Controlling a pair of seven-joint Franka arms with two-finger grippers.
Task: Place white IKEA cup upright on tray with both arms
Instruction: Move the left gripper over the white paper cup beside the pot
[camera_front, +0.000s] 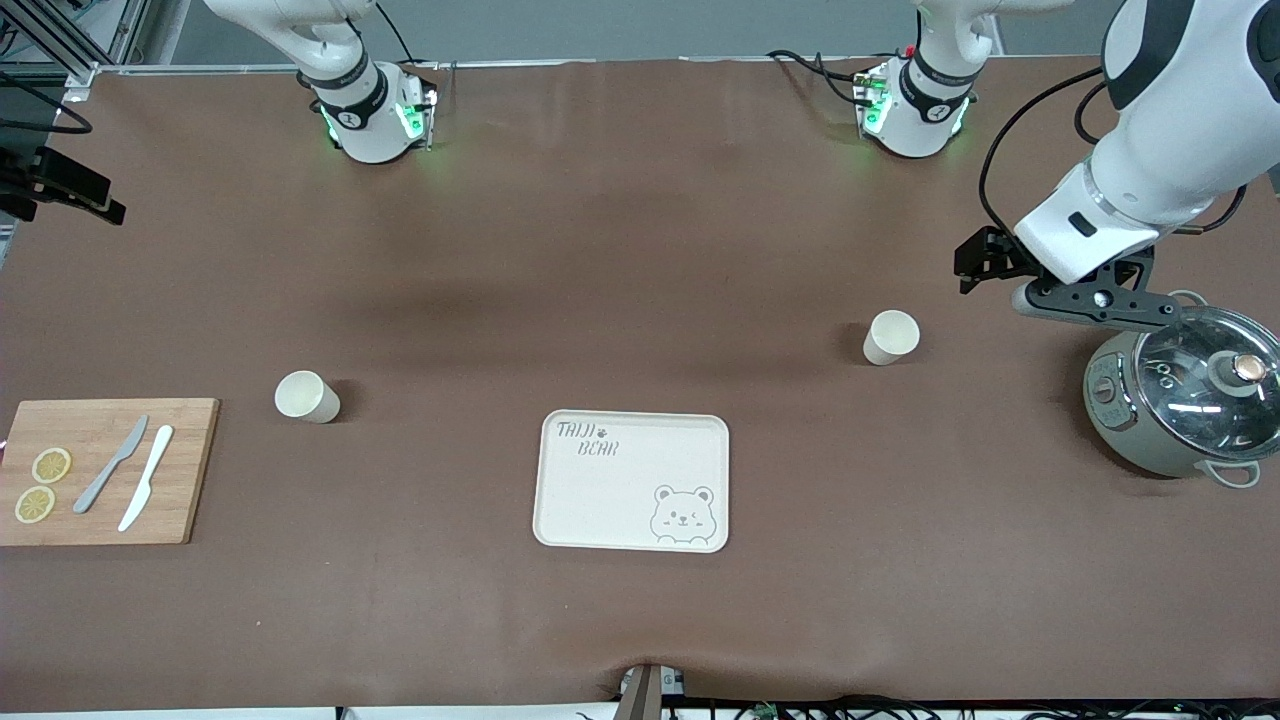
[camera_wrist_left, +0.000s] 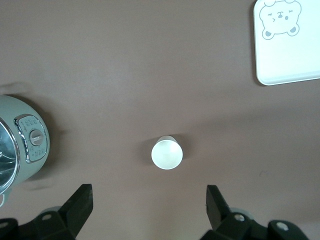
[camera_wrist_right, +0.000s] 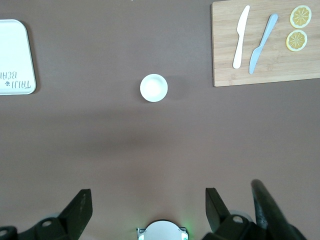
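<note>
Two white cups (camera_front: 890, 337) (camera_front: 306, 396) upright on tabletop (camera_front: 640, 250), flanking empty tray (camera_front: 633, 481). Left end effector (camera_wrist_left: 149, 200) released above one; right end effector (camera_wrist_right: 145, 202) released, high. Risk: tipping cup through off-centre descent.

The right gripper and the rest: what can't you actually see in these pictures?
- Right gripper: cut by the front view's left edge; the right wrist view shows only its open fingers.
- Pot: the left gripper and wrist cover its upper rim in the front view; the left wrist view's edge cuts it.
- Tray: both wrist views show only a corner.
- Pot's dial labels: too small to read.
</note>
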